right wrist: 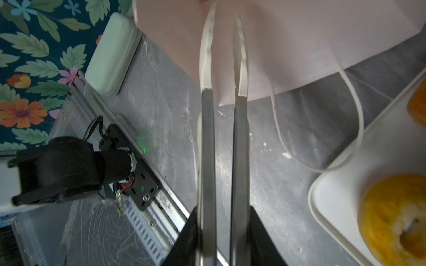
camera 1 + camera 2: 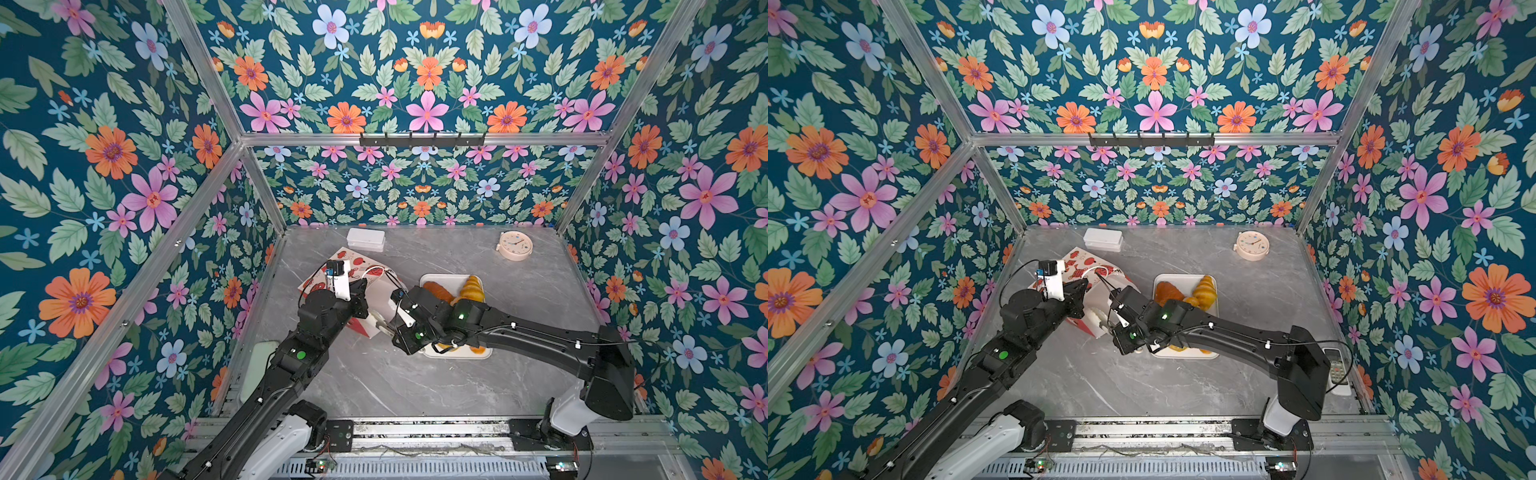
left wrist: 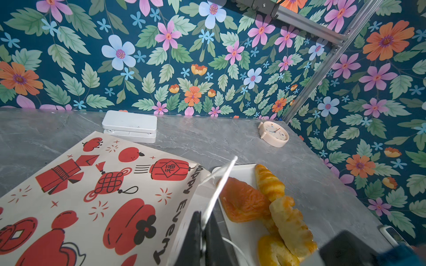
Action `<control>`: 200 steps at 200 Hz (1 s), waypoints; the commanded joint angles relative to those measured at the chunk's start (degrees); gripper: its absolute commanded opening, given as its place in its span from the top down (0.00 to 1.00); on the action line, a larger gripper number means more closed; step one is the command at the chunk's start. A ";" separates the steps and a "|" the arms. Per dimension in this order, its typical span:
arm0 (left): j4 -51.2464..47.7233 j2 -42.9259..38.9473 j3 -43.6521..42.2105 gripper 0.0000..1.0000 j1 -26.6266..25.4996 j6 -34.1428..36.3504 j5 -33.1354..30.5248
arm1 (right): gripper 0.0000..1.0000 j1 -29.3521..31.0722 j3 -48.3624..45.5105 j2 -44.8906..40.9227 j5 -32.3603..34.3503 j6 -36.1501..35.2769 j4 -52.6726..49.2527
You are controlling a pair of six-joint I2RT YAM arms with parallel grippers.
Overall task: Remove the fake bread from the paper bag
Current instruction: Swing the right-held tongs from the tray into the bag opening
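Note:
The paper bag [image 2: 353, 266] [image 2: 1084, 266] lies tilted on the table, its red-and-white print [image 3: 92, 184] facing up. My left gripper [image 3: 204, 228] [image 2: 360, 296] is shut on a thin white cord handle at the bag's mouth. Shut on a pair of metal tongs [image 1: 208, 138], my right gripper [image 1: 223, 218] [image 2: 401, 320] points them at the mouth. The white tong tips [image 1: 207, 46] stand slightly apart against the bag's white inside [image 1: 299, 34], with nothing between them. Fake bread lies on a white tray [image 2: 449, 276]: a croissant [image 2: 473, 291], a brown loaf [image 3: 242, 200] and a ring doughnut [image 1: 387, 207]. The bag's depth is hidden.
A white flat box [image 2: 365, 240] and a round clock [image 2: 514, 245] stand at the back of the grey table. A remote control [image 2: 1335, 368] lies by the right wall. A pale green case [image 1: 110, 55] lies by the left rail. A cord handle [image 1: 355, 110] loops toward the tray.

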 commanded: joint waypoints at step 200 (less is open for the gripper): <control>3.96 -1.67 -0.42 0.90 0.12 -6.08 2.01 | 0.59 -6.87 2.02 15.98 -2.62 6.25 21.26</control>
